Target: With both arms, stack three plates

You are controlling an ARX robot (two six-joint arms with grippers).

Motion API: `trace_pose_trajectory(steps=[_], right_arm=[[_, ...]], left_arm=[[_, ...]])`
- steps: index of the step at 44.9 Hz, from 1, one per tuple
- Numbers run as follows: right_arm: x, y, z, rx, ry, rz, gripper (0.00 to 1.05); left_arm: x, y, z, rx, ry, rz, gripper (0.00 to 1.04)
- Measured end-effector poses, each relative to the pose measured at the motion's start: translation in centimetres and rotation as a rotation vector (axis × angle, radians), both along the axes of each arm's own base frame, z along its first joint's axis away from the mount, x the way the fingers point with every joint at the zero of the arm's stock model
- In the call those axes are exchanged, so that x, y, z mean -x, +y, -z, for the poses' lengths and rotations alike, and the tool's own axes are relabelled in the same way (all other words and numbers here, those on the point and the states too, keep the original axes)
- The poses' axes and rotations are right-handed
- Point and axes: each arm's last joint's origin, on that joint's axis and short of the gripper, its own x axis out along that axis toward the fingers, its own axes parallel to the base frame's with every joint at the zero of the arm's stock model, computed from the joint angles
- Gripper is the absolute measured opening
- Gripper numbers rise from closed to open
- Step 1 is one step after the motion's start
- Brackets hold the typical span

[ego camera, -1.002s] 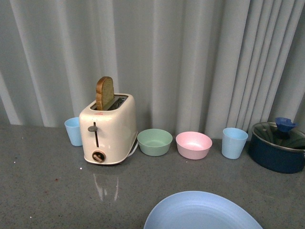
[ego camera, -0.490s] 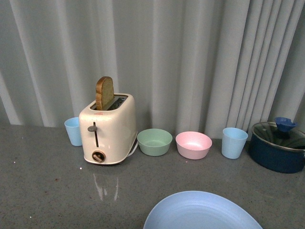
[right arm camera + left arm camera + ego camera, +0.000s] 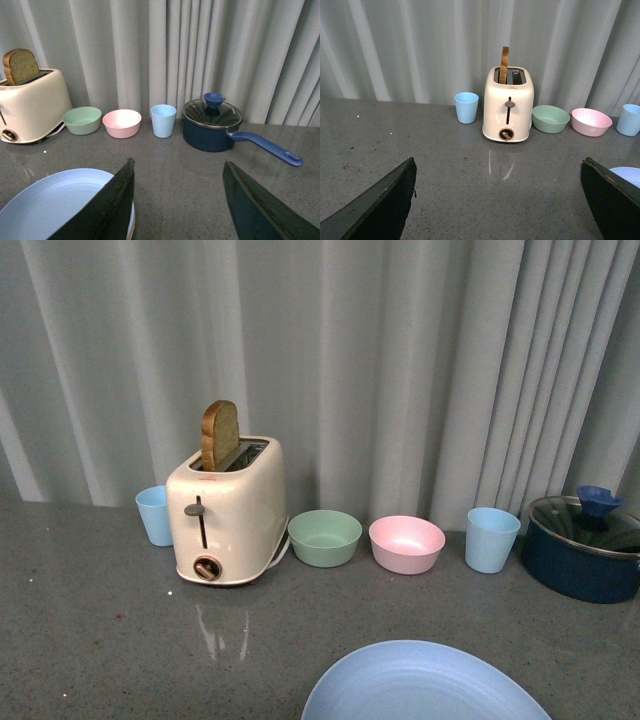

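Blue plate (image 3: 425,685) unmoved (top of stack); scene unchanged.

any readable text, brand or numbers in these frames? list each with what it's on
Toaster: a small reddish mark near the top of its front face, seen in the front and left wrist views, too small and blurred to read.
Toaster dial: no legible numbers.
Light blue plate, bowls, cups, pot: no text visible.
Nothing else is readable.

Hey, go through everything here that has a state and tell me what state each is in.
Toaster: bread slice sticking up from slot.
Pot: lid on.
Green bowl: empty.
Pink bowl: empty.
Blue plate: empty, topmost.
Left claw: open.
Right claw: open.
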Motion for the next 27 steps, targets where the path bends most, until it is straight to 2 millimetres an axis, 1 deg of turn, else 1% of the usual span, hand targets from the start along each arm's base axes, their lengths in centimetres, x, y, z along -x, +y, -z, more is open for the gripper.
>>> trace_pose_trajectory(steps=[3, 5, 8, 10, 11, 14, 27], right_arm=[[0.00, 0.00, 0.00, 0.000, 0.000, 0.000, 0.70], [0.00, 0.00, 0.00, 0.000, 0.000, 0.000, 0.79], [0.00, 0.00, 0.00, 0.000, 0.000, 0.000, 0.88], [0.00, 0.00, 0.00, 0.000, 0.000, 0.000, 0.98], [0.00, 0.00, 0.00, -0.002, 0.000, 0.000, 0.99], [0.00, 0.00, 0.00, -0.001, 0.000, 0.000, 0.97], [0.00, 0.00, 0.00, -0.001, 0.000, 0.000, 0.97]], left_arm=[[0.00, 0.00, 0.00, 0.000, 0.000, 0.000, 0.98], [0.00, 0.00, 0.00, 0.000, 0.000, 0.000, 0.98], [0.00, 0.00, 0.01, 0.000, 0.000, 0.000, 0.98], [0.00, 0.00, 0.01, 0.000, 0.000, 0.000, 0.98], [0.00, 0.00, 0.00, 0.000, 0.000, 0.000, 0.98], [0.00, 0.00, 0.00, 0.000, 0.000, 0.000, 0.98], [0.00, 0.00, 0.01, 0.000, 0.000, 0.000, 0.98]])
